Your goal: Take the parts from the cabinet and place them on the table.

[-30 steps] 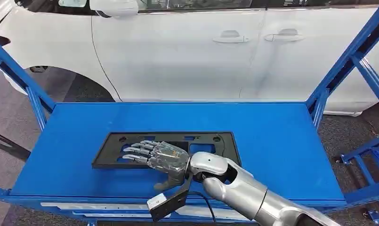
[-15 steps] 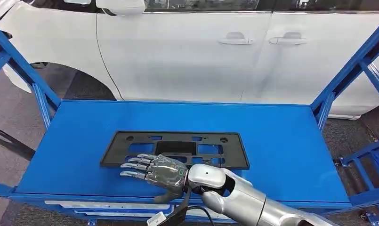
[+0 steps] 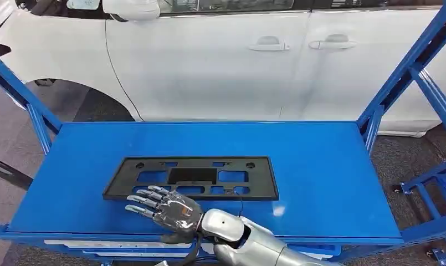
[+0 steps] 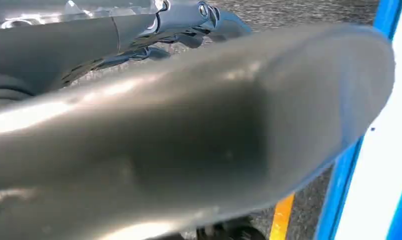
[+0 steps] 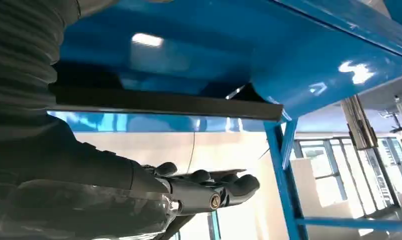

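Head view: the right hand [image 3: 164,210] lies palm down with its fingers spread and nothing in them, over the near edge of the blue surface [image 3: 320,177]. Half a second ago it covered the near rim of the black plate [image 3: 191,178]; now it sits nearer the robot, fingertips still over that rim, and most of the plate's outline shows. The plate lies flat in the middle of the surface, a little left of centre, its cut-outs showing blue through them. Across the three pictures the whole scene has shifted slightly, so the camera moved too — whether the plate itself slid I cannot tell. The small dark box that hung under the wrist a second ago is cut off by the lower edge now. A white car [image 3: 220,61] stands behind the blue frame [image 3: 414,72]. The forearm runs out of the picture at the bottom.

Left wrist view: a thick grey blurred shape, too close to read, takes most of the picture. Behind it are darker fingers [image 4: 189,20], a strip of grey floor and a blue bar [image 4: 348,165]. Whether the left hand is wide or closed cannot be told.

Right wrist view: the right hand's dark fingers [image 5: 213,192] reach out straight and hold nothing. Beyond them is the edge of the plate [image 5: 164,102] as a thin dark strip on the blue surface [image 5: 288,60] — any gap between fingers and plate is hard to judge here.
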{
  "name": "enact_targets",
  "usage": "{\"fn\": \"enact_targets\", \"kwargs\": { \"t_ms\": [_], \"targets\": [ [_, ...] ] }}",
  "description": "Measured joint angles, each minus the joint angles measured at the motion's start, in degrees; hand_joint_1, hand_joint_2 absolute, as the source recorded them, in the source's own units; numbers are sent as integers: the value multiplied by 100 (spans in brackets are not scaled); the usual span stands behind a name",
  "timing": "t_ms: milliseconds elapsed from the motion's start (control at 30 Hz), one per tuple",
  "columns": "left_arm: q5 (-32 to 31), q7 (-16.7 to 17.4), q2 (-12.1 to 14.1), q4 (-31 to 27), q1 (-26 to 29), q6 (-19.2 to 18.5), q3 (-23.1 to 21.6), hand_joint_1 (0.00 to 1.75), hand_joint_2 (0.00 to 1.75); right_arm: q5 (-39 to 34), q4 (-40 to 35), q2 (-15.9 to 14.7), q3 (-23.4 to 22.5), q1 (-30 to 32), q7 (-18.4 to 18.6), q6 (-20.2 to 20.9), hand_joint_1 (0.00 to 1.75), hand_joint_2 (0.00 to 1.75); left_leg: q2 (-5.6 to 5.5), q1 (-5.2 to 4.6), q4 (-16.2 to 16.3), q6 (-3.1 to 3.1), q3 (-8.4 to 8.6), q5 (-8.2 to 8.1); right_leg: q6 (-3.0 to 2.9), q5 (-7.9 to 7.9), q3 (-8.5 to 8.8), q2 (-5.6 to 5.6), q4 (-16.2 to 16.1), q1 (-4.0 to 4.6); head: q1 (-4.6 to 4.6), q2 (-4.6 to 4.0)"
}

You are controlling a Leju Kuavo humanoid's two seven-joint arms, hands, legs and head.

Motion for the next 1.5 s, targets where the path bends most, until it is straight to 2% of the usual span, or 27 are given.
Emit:
{"fn": "enact_targets", "kwargs": {
  "t_ms": [33,67,167,233,267,333,367,400,433,533,567,667,733,800,867,900,933,967,1033,1100,1200,1233,1267,1367,1400,1433,1500],
  "targets": [
    [-2,-2,2,0,-2,0,0,0,0,17,68,72,0,-2,11,-11,0,175,1,-7,-434,43,214,150,10,-7,8,0,0,2,2,0],
    [-9,-4,7,0,-13,-2,0,0,0,33,143,141,0,-4,22,-18,0,175,2,-51,-603,72,282,66,43,-17,-11,1,22,45,2,-2],
    [-48,22,7,0,-13,-9,-2,0,0,123,326,248,15,7,81,-37,0,175,-15,-71,-578,139,263,79,129,2,-9,-3,-8,20,11,-2],
    [-68,50,0,0,-2,-9,-4,0,0,287,442,320,17,4,190,-85,0,175,2,-9,-669,216,309,138,200,-80,-21,0,87,24,7,0],
    [-77,50,0,0,-9,-9,-7,0,0,355,492,352,17,1,214,-98,0,175,8,-7,-676,250,306,143,220,-261,-136,-7,325,25,22,0],
    [-96,48,0,0,-16,-9,-6,0,0,468,640,385,17,23,260,-181,0,175,8,-12,-674,266,293,144,257,-743,-591,-6,1290,-2,20,0],
    [-107,46,0,0,-13,-13,-7,0,0,501,707,392,17,38,284,-221,0,175,8,-13,-671,266,287,144,271,-874,-785,-6,1691,-12,22,0],
    [-118,39,2,0,-4,-15,-7,0,0,540,794,403,17,50,313,-282,0,175,8,-13,-667,266,287,144,279,-872,-882,-7,1869,-22,22,0],
    [-122,33,2,0,1,-31,-7,0,0,564,877,425,13,52,326,-346,0,175,5,-12,-663,263,289,142,280,-715,-819,-8,1716,-33,24,0],
    [-177,26,0,0,-10,-66,-11,0,0,562,1021,519,-50,40,354,-481,0,175,-8,-12,-615,217,294,112,214,-26,-127,-13,300,-36,24,0],
    [-181,22,0,0,-11,-72,-13,0,0,549,1061,556,-94,22,358,-514,0,175,-10,-56,-576,179,273,87,185,-59,-27,-15,52,-8,22,0],
    [-197,20,0,0,-13,-74,-13,0,0,435,1124,619,-260,2,356,-599,0,175,-6,-30,-588,80,269,85,103,-39,-52,-4,60,26,17,0],
    [-231,20,-2,0,-15,-85,-15,0,0,385,1128,671,-417,-45,339,-588,0,175,1,-16,-540,14,259,34,23,10,-21,-17,-8,-25,15,0],
    [-243,20,-2,0,-17,-90,-20,0,0,352,1126,737,-564,-106,334,-555,0,175,2,-9,46,-39,7,-339,-15,9,-17,-20,-10,-26,9,0],
    [-258,24,11,0,-11,-90,-20,0,0,295,1098,748,-705,-114,319,-451,0,175,2,-4,1005,-82,-439,-738,-26,4,-20,-23,-6,-11,9,0],
    [-273,31,11,0,0,-90,-20,0,0,260,1098,748,-761,-114,306,-415,0,175,2,-1,1253,-87,-560,-768,-29,2,-18,-22,-5,-7,11,-2],
    [-291,33,11,0,8,-90,-22,0,0,236,1087,750,-821,-119,299,-367,0,175,2,1,1199,-86,-539,-668,-29,1,-12,-19,-5,-7,11,0],
    [-291,31,11,0,5,-90,-24,0,0,230,1067,750,-855,-125,293,-361,0,175,2,3,885,-79,-396,-454,-25,-2,-4,-14,-4,-8,11,0],
    [-291,31,18,0,-7,-90,-28,0,0,223,1019,776,-916,-155,271,-356,0,175,3,8,-178,-46,118,73,0,-19,29,-5,-3,-9,11,-2],
    [-291,33,24,0,-17,-90,-31,0,0,219,997,798,-959,-191,256,-352,0,175,-7,-34,-602,37,305,61,55,-27,-5,5,22,33,11,0],
    [-293,35,24,0,-8,-90,-42,0,0,160,978,798,-999,-193,230,-319,0,175,-19,-51,-576,132,267,73,146,-6,-8,0,-2,19,20,0],
    [-295,35,24,0,0,-90,-44,0,0,81,944,798,-1021,-192,190,-260,0,175,-7,20,-643,191,297,113,179,-48,-17,0,27,30,13,0],
    [-299,37,24,0,0,-90,-48,0,0,-13,905,796,-1058,-195,136,-205,0,175,-3,4,-653,208,304,122,213,-155,-68,-2,168,22,26,-2],
    [-308,37,24,0,-15,-90,-55,0,0,-149,748,783,-1161,-195,72,-13,0,175,8,-7,-648,258,287,120,259,-773,-682,-3,1448,-1,50,0],
    [-315,39,24,0,-12,-90,-55,0,0,-157,698,763,-1182,-187,57,54,0,175,8,-9,-639,261,285,118,269,-850,-857,-3,1793,-10,48,0],
    [-315,42,24,0,-8,-87,-55,0,0,-148,665,748,-1185,-180,57,70,0,175,6,-9,-632,263,287,115,270,-771,-884,-4,1812,-18,50,-2],
    [-319,39,24,0,-10,-85,-55,0,0,4,621,735,-1185,-178,76,48,0,175,-6,-9,-619,249,294,103,241,-326,-570,-5,1114,-24,50,0]
  ]
}}
